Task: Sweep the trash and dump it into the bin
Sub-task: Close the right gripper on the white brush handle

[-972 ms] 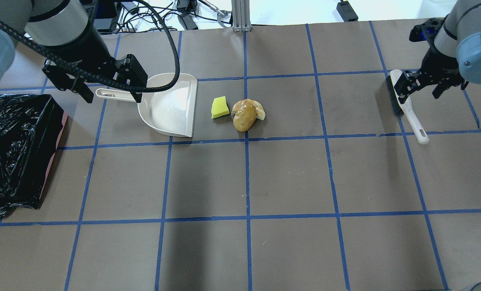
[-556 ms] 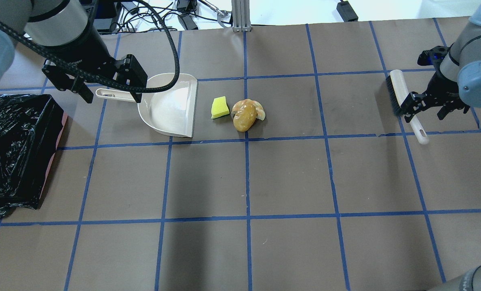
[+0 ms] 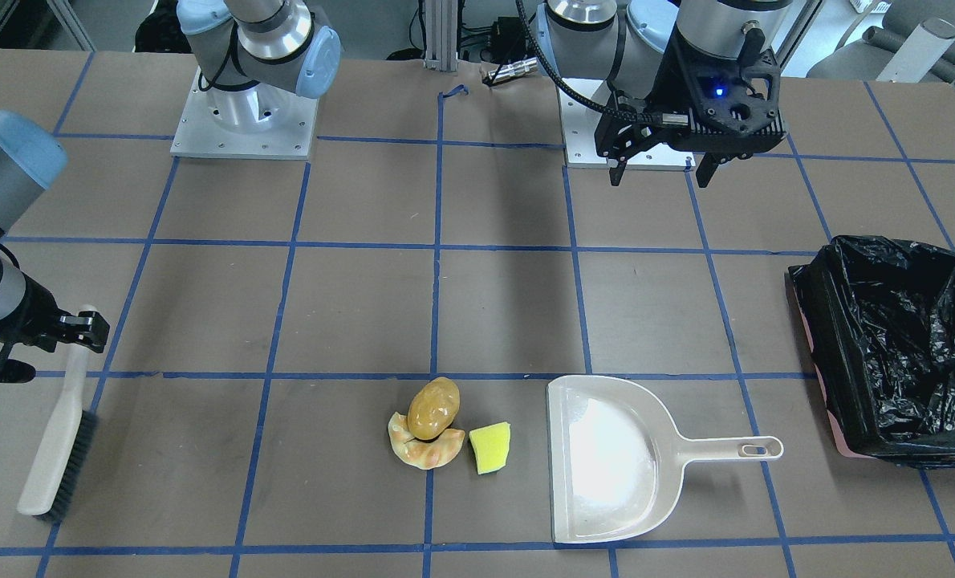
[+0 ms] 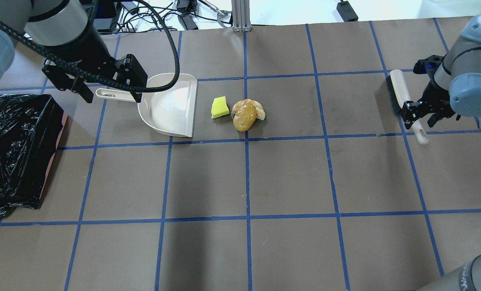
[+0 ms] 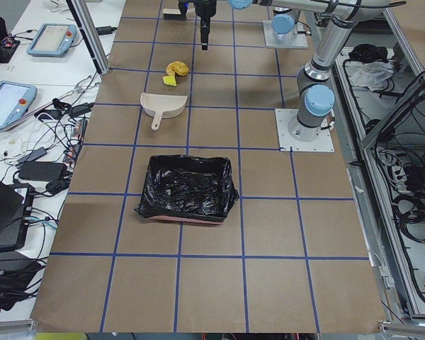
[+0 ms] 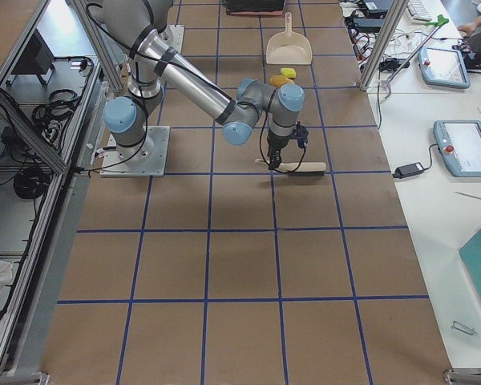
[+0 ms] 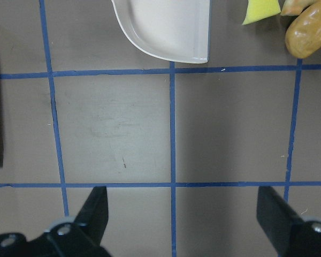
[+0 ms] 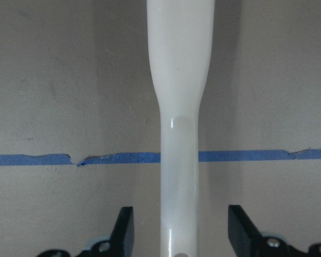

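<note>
The trash lies in a small heap mid-table: a glossy potato-like lump (image 4: 243, 117) resting on a tan pastry piece (image 4: 259, 110), with a yellow sponge wedge (image 4: 220, 107) beside them. The bin (image 4: 56, 137), lined with a black bag, stands at the left edge. My left gripper (image 4: 110, 93) hangs open above bare table near the beige dustpan (image 4: 169, 107). My right gripper (image 4: 420, 118) is closing, its fingers (image 8: 124, 233) straddling the white handle of the brush (image 4: 398, 89) without touching it.
The dustpan's mouth faces the sponge, a short gap away. The brush lies flat at the far right, bristles toward the trash. Cables and a metal post (image 4: 240, 16) sit beyond the table's back edge. Blue tape lines grid the brown tabletop (image 4: 289, 178).
My right gripper has slid from the brush's bristle end down along it to the handle, now closing. The left arm, dustpan and trash have not moved.
</note>
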Motion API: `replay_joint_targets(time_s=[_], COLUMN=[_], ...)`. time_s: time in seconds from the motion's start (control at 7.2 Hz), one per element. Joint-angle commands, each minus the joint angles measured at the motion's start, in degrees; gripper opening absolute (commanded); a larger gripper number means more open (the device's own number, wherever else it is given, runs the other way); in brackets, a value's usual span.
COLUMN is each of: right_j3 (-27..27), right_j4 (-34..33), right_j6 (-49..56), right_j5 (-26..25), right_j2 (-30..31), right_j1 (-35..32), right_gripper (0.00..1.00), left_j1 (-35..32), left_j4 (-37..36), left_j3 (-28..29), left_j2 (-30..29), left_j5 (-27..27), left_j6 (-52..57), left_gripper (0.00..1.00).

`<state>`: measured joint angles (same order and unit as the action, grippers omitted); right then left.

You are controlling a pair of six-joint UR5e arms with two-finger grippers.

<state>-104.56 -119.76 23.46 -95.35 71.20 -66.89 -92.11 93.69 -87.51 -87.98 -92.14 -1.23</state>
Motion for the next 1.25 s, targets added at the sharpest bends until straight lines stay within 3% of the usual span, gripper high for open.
replay_joint_targets(time_s=[0.0,0.28,0.69,0.97,1.11], right_j3=[-0.03,-0.03,-0.03,0.58,0.93], right_j4=[-0.56,-0.56,-1.62,-1.7,-1.7], right_j6=[0.0,0.0,0.09,-0.08,-0.52], right_j5=[-0.01,-0.01,-0.27,-0.27,-0.19], right_j2=[-0.79,-1.15,-1.32,-1.32,-0.71], right_j1=[0.09,0.09,0.09,0.01,-0.43], right_gripper=[0.67,0.52,0.09,0.0,0.0], left_j1=[0.0,0.0,0.0,0.0,0.0], left_j4=[0.0,0.0,0.0,0.0,0.0], left_j3=[-0.03,-0.03,0.06,0.06,-0.03], left_j2=[-0.09,0.0,-0.09,0.0,0.0], left_j5=[0.03,0.03,0.03,-0.06,-0.06], left_j6=[-0.09,0.0,0.09,0.18,0.18], left_gripper=[1.0,1.0,1.0,1.0,1.0])
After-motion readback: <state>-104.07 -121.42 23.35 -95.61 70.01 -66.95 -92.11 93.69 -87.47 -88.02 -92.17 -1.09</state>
